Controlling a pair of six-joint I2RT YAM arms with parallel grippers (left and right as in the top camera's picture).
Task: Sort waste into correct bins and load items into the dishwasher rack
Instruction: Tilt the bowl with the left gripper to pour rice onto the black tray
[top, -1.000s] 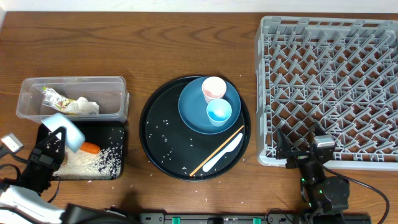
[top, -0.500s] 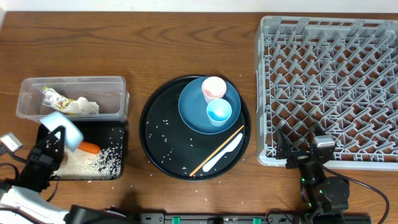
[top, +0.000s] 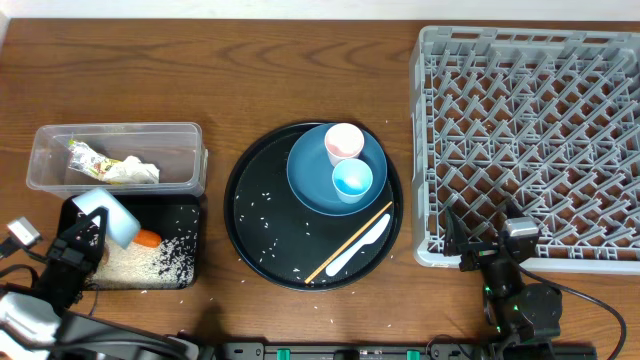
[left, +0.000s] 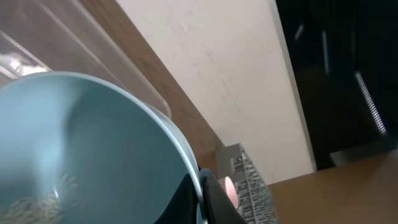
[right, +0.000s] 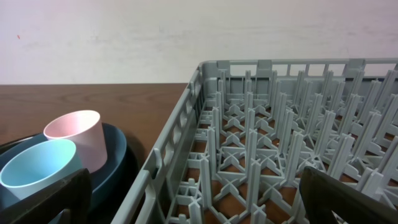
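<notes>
My left gripper (top: 84, 238) is shut on the rim of the light-blue bowl (top: 108, 215), held tilted over the flat black tray (top: 186, 214). The tray holds white rice grains (top: 150, 262) and an orange carrot (top: 148, 238). In the left wrist view the fingers (left: 202, 200) pinch the bowl's rim (left: 81, 143), with a few grains inside. The clear tub (top: 115, 127) holds the snack wrapper (top: 88, 157) and crumpled paper (top: 136, 170). My right gripper (top: 490, 246) is open and empty at the grey rack's (top: 530, 140) front left corner; in the right wrist view (right: 196, 208) it faces the rack (right: 280, 124). A brown lump shows partly beside my left gripper.
A round black tray (top: 262, 235) with scattered grains holds the dark-blue plate (top: 305, 170) with the pink cup (top: 344, 141) and light blue cup (top: 352, 180), plus the chopstick (top: 345, 246) and white spoon (top: 364, 242). Both cups show in the right wrist view (right: 74, 134).
My left gripper has lowered the bowl slightly over the flat black tray. The right arm has not moved.
</notes>
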